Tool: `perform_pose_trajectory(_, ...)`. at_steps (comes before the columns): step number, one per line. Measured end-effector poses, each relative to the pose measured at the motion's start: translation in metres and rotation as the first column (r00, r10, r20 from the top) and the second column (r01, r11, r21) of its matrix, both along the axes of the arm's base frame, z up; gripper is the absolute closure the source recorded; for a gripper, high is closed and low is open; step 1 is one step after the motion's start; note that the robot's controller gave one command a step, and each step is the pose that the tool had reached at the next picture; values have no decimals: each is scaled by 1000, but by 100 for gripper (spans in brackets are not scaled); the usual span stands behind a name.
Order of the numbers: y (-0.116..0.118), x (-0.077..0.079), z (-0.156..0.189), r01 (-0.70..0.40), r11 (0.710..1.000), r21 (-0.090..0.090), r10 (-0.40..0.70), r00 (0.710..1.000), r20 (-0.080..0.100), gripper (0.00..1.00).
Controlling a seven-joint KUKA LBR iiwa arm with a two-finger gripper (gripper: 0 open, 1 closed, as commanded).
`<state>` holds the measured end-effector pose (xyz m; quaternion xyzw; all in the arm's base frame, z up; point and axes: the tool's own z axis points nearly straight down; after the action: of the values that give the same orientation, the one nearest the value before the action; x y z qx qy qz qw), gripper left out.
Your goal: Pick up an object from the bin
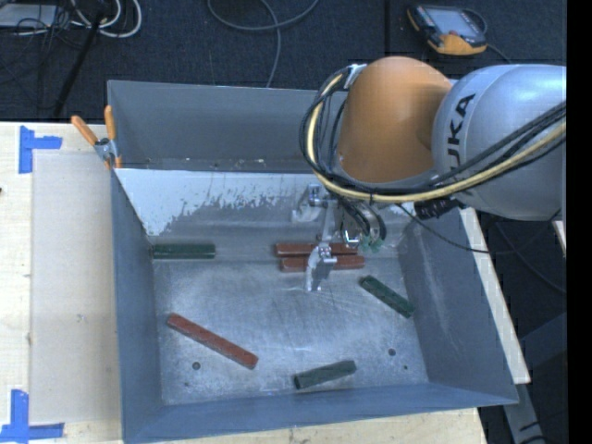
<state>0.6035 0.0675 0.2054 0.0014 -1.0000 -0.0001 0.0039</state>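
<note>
Gripper (317,271) low in bin (231,128), right over pair of red-brown bars (294,249). Spread or pressed together: cannot tell. Step, I judge: lowering for grasp. Bars lie flat, touching, long axis left-right across view. Next move needs grip across narrow width, then straight lift.

In bin (139,322), gripper (319,272) over rear bar (294,251)

The bin (213,128) is coloured grey, scuffed pale; dark green bars (183,251) and reddish-brown bars (211,340) are seen; the arm's cover (388,118) is orange.
</note>
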Motion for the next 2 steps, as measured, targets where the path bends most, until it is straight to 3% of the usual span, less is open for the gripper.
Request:
perform_pose_trajectory(1,0,1,5,1,1000,0,-1,1000,7,0)
perform_pose_trajectory(2,-27,-2,-50,43,999,2,-43,999,13,0)
